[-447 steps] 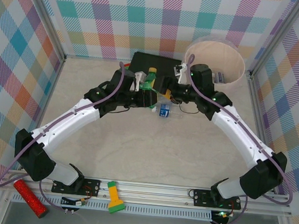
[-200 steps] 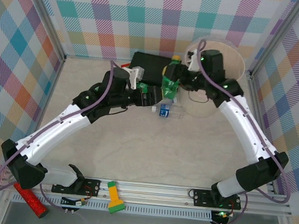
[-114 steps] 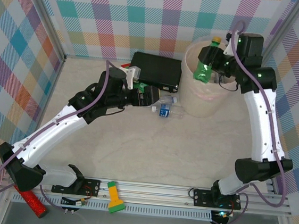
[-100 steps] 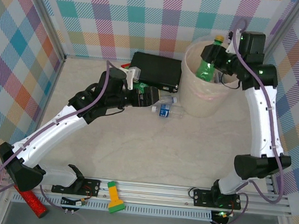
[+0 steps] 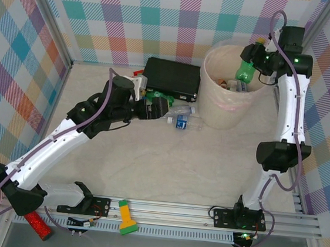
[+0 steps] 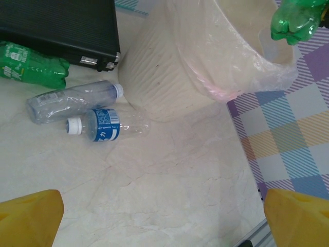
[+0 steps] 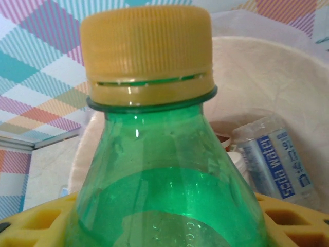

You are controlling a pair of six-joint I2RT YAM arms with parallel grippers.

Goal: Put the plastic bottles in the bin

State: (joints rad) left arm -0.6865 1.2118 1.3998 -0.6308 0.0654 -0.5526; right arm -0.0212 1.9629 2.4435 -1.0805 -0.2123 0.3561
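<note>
My right gripper (image 5: 252, 58) is shut on a green bottle (image 5: 245, 72) with a yellow cap (image 7: 147, 49), held over the far right part of the bin (image 5: 212, 108). Yellow pads (image 7: 36, 222) press the bottle's body (image 7: 164, 206). Inside the bin (image 7: 277, 77) lies a blue-labelled bottle (image 7: 272, 157). On the table left of the bin (image 6: 154, 77) lie a green bottle (image 6: 31, 69), a clear bottle (image 6: 72, 98) and a blue-labelled bottle (image 6: 105, 126). My left gripper (image 5: 159, 107) hovers open above them, its yellow fingertips (image 6: 25, 218) wide apart with bare table between them.
A flat black case (image 5: 171, 78) lies behind the loose bottles. A yellow-green flashlight (image 5: 124, 216) and a red glittery cylinder (image 5: 35, 225) rest by the front rail. Plaid walls close in the back and both sides.
My right arm has carried the green bottle from the table left of the bin across to the bin's far right side. My left arm has drawn back a little, still open.
</note>
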